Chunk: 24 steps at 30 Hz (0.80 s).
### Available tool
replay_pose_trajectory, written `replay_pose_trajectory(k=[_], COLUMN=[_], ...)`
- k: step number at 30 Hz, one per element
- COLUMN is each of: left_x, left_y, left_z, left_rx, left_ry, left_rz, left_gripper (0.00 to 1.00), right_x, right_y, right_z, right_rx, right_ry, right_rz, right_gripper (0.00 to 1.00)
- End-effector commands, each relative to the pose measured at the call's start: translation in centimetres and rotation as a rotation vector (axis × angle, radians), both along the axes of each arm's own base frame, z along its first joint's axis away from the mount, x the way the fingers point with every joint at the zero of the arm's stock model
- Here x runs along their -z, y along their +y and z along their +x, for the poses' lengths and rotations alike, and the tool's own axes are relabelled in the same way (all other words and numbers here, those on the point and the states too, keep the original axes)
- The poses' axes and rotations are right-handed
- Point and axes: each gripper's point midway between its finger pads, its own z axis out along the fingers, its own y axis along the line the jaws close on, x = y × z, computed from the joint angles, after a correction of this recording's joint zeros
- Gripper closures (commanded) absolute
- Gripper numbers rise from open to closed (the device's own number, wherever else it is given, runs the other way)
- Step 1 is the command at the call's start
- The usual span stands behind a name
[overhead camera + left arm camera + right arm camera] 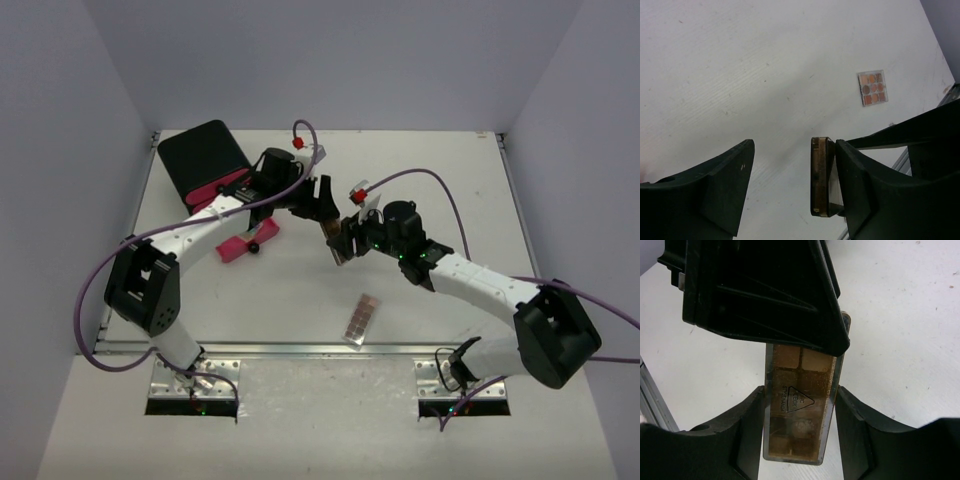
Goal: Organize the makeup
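My right gripper (345,241) is shut on a long brownish palette (799,405) and holds it above the table, its fingers (747,435) pressed on the two long edges. My left gripper (318,200) is open around the palette's far end. In the left wrist view the palette (821,175) shows edge-on against the right finger (865,190), with a wide gap to the other finger. The left gripper's body (765,290) covers the palette's top in the right wrist view. An oblong palette (363,318) lies on the table near the front; a square multicolour one shows in the left wrist view (872,88).
A large black box (203,157) with pink drawers stands at the back left. A pink drawer (238,245) with a black knob lies on the table beside it, under the left arm. The table's front metal rail (300,348) runs near the oblong palette.
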Motion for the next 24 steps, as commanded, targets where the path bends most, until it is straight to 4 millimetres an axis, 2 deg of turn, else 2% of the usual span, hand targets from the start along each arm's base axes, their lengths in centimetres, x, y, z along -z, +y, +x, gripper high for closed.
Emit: replay_pose_trajectory(k=[1,3,8,14,15,20,22,24], left_x=[-1.8,-1.6,-1.3,-1.3,-1.2,-1.0,-1.0,-1.0], left_y=[-0.1,-0.1,-0.2,-0.6,-0.5,-0.4,0.1,0.8], left_z=[0.3,-0.2,-1.4,-3.2,-3.4,-4.3,-4.2,-3.7], left_rx=[0.013,0.029,0.069,0.137,0.14,0.174,0.168,0.156], left_ry=[-0.032,-0.022,0.013,0.083,0.09,0.127,0.118,0.079], left_rz=[-0.04,-0.039,-0.041,-0.059,-0.058,-0.054,-0.035,-0.001], left_gripper=[0.42,0.46,0.62,0.97,1.0,1.0,1.0,1.0], right_x=[-2.7,-2.6,-2.5,-2.6,-2.6,-2.3,-1.9,-1.7], right_y=[0.8,0.8,0.8,1.0,1.0,0.7,0.7,1.0], right_z=[1.0,1.2,1.7,2.2,2.2,2.5,2.8,2.9], right_rx=[-0.002,0.008,0.019,0.026,0.025,0.048,0.055,0.05], right_ry=[-0.089,-0.089,-0.094,-0.1,-0.101,-0.108,-0.097,-0.083], right_rz=[0.059,0.052,0.046,0.045,0.045,0.039,0.029,0.026], right_gripper=[1.0,1.0,1.0,1.0,1.0,1.0,0.94,0.68])
